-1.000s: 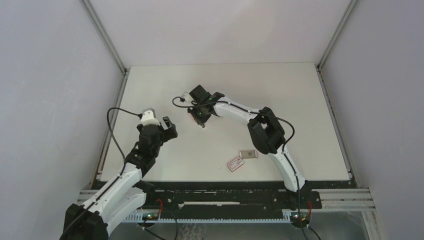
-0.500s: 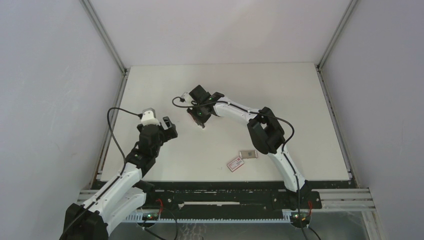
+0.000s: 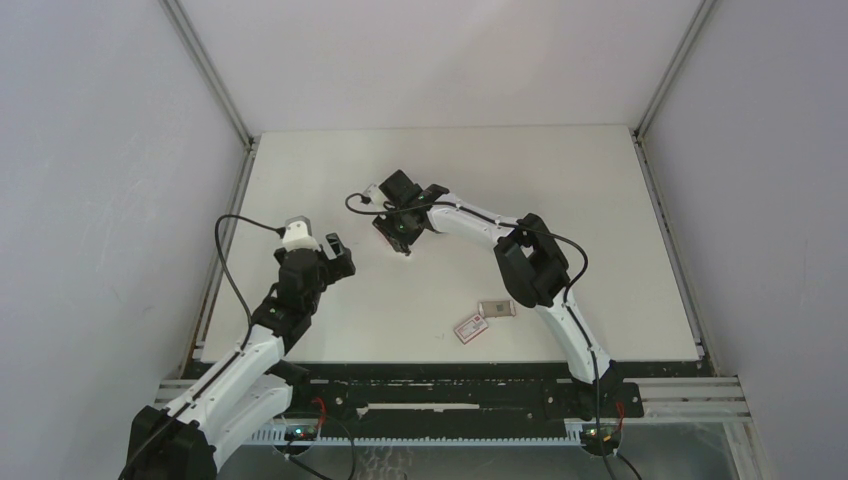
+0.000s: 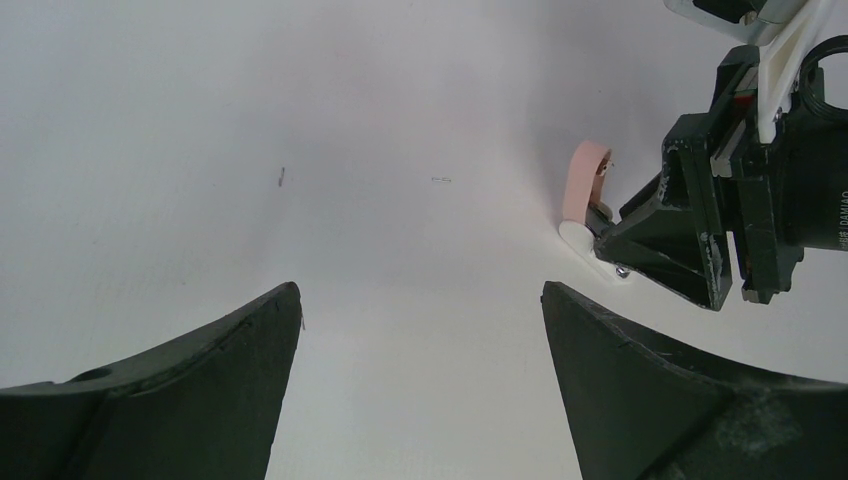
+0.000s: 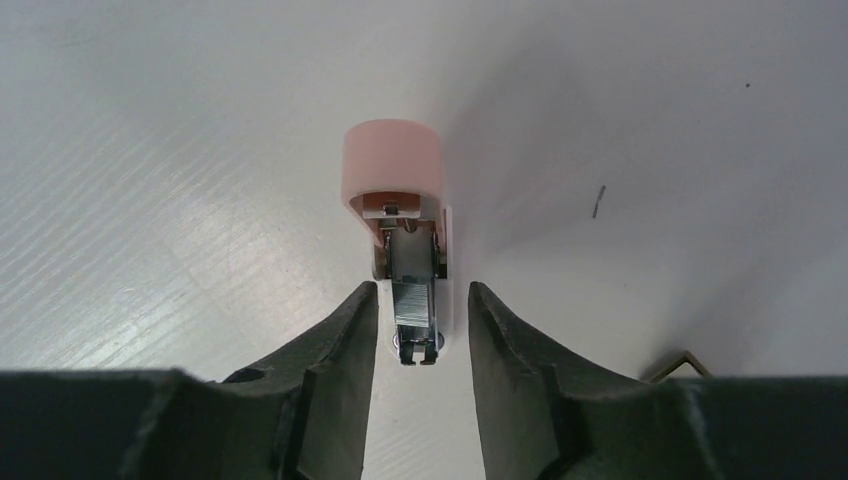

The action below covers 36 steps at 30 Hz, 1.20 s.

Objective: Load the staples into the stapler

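ITEM 1: small stapler with a pink rounded cap, a white base and a silver metal magazine (image 5: 392,165).
Location: on the white tabletop (image 3: 560,200), left of centre and towards the far half, directly under the right gripper (image 5: 421,290).
Condition: hinged open, with the pink cap tipped back and the magazine channel exposed. 1 silvery ribbed strip (image 5: 412,300) lies in the channel.

ITEM 2: small flat block of grey metal staples in a pale rectangular tray (image 3: 497,308).
Location: near the front edge of the tabletop, beside the right arm's elbow, well apart from the stapler. 1 white cardboard box with a red label (image 3: 471,327) lies just beside the tray; whether they touch cannot be told.

ITEM 3: right gripper.
Its 2 black fingers stand on either side of the magazine, narrowly parted. A sliver of white tabletop shows between 1 finger and the stapler's base. On the other side contact cannot be told. It is not pinching.

ITEM 4: left gripper (image 4: 420,300).
Its 2 black fingers are spread wide, with only tabletop showing between them. It hovers to the left of the stapler and faces it.
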{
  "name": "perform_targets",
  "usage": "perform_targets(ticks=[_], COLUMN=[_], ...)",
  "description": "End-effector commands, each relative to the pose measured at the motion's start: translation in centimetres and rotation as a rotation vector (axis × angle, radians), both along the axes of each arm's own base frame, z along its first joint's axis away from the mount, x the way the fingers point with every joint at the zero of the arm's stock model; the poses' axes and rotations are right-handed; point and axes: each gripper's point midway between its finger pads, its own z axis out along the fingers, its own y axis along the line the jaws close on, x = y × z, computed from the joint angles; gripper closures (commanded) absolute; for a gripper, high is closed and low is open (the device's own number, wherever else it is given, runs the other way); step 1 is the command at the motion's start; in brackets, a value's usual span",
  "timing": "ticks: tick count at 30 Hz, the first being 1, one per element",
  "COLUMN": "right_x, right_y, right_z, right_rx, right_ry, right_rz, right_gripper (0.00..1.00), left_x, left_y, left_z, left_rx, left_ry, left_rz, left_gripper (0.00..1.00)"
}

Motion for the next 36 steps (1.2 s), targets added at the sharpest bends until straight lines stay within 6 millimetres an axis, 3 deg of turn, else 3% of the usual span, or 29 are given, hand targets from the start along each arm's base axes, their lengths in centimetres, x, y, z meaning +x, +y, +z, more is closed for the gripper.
perform_targets(ticks=[1,8,18,27,36], right_x=[0.6,0.8,2.2,2.4,1.5], right_y=[1.7,2.2,1.3,0.7,0.8], right_z=[3.0,5.2,7.7,6.8,5.2], right_rx=[0.082,0.140,0.187,0.178,0.158], right_ry=[-0.037,-0.048,-0.122,-0.099,-0.051], right_rz=[0.003,-0.010,-0.107,-0.126,-0.096], right_gripper=[0.60,0.52,0.58,0.75,0.80], left_x=[0.6,0.6,0.5,0.5,0.5], left_y=[0.1,0.1,0.0,0.0,0.0], left_z=[1.3,1.3,1.3,1.3,1.3], left_rx=[0.009,0.008,0.006,0.005,0.004], left_ry=[-0.045,-0.047,-0.047,-0.046,-0.046], left_rz=[0.002,0.002,0.001,-0.001,0.000], left_gripper=[0.06,0.06,0.06,0.06,0.06])
